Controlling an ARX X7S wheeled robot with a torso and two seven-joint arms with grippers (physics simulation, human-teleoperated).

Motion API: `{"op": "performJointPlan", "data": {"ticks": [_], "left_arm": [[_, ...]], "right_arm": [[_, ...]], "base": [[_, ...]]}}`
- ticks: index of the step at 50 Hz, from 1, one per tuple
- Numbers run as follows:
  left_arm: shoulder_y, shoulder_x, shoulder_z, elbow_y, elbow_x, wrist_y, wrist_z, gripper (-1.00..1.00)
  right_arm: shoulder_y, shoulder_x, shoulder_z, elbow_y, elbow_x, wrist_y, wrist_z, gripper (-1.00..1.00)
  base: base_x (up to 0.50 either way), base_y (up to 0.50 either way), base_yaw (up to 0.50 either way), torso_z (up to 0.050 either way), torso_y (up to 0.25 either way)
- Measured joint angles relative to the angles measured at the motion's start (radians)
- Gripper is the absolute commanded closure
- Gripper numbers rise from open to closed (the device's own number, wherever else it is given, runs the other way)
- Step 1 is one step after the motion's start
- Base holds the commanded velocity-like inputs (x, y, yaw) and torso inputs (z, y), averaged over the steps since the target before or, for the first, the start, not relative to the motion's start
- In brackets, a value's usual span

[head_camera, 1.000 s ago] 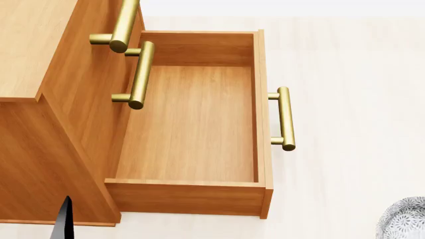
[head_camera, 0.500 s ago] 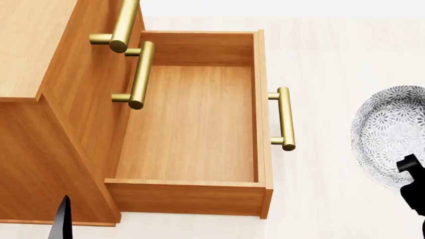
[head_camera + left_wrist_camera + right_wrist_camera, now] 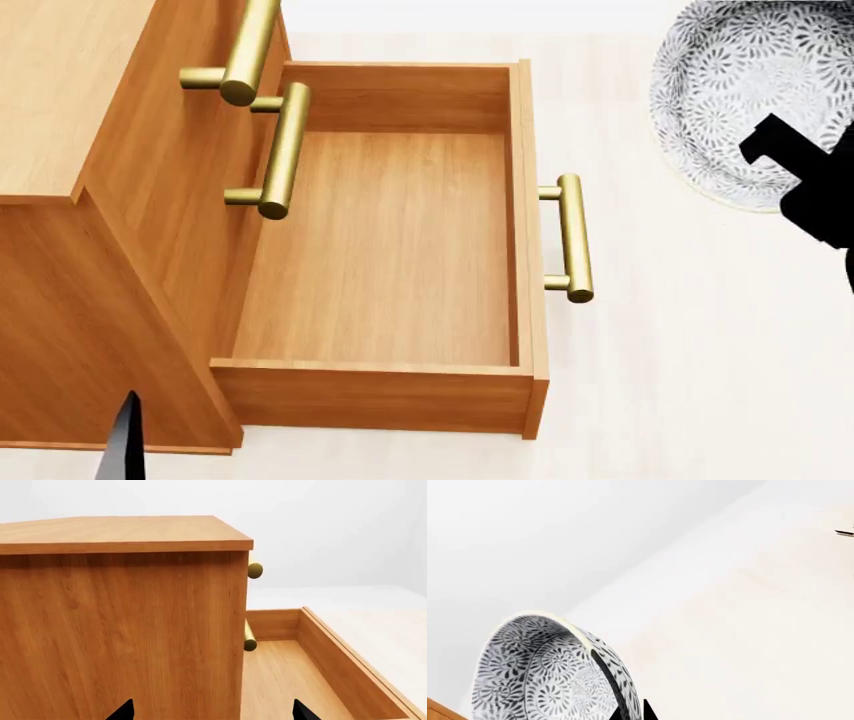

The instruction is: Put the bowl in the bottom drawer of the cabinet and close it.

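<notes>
right gripper [image 3: 801, 185] pinches the bowl [image 3: 741, 90] by its rim, beyond the open bottom drawer [image 3: 387, 250].

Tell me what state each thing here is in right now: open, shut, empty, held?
bottom drawer: pulled fully open, empty inside.
upper drawers: shut.
bowl: empty, held in the air to the right of the drawer, not yet over it.
right gripper: fingers shut on the bowl's rim.
left gripper: fingers apart, holding nothing, beside the cabinet.
</notes>
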Motion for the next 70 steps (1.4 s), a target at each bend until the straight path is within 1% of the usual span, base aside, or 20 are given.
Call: {"op": "performJointPlan", "data": {"ticks": [10, 14, 29, 37, 50, 70], "left_arm": [[-0.005, -0.001, 0.003, 0.001, -0.002, -0.005, -0.004, -1.00], [-0.006, -0.001, 0.004, 0.000, -0.002, -0.005, -0.005, -1.00], [-0.007, -0.003, 0.006, -0.009, 0.000, 0.001, -0.003, -1.00], [-0.009, -0.005, 0.005, -0.011, -0.003, 0.004, -0.002, -1.00], [-0.019, -0.011, 0.003, 0.000, -0.018, -0.002, -0.010, -1.00], [-0.030, -0.014, 0.002, 0.001, -0.029, -0.002, -0.015, -1.00]], "right_arm": [[0.133, 0.012, -0.122, 0.064, 0.012, 0.059, 0.067, 1.00], [0.183, 0.003, -0.161, 0.107, 0.012, 0.080, 0.126, 1.00], [0.357, -0.067, -0.270, 0.314, 0.061, 0.152, 0.387, 1.00], [0.453, -0.119, -0.331, 0.445, 0.037, 0.144, 0.455, 1.00], [0.602, -0.176, -0.471, 0.658, -0.065, 0.099, 0.388, 1.00], [0.759, -0.237, -0.673, 0.952, -0.184, 0.089, 0.218, 1.00]], "base": [[0.00, 0.00, 0.00, 0.000, 0.001], [0.00, 0.00, 0.00, 0.000, 0.000], [0.00, 0.00, 0.00, 0.000, 0.000], [0.00, 0.00, 0.00, 0.000, 0.001], [0.00, 0.00, 0.00, 0.000, 0.001], [0.00, 0.00, 0.00, 0.000, 0.000]]}}
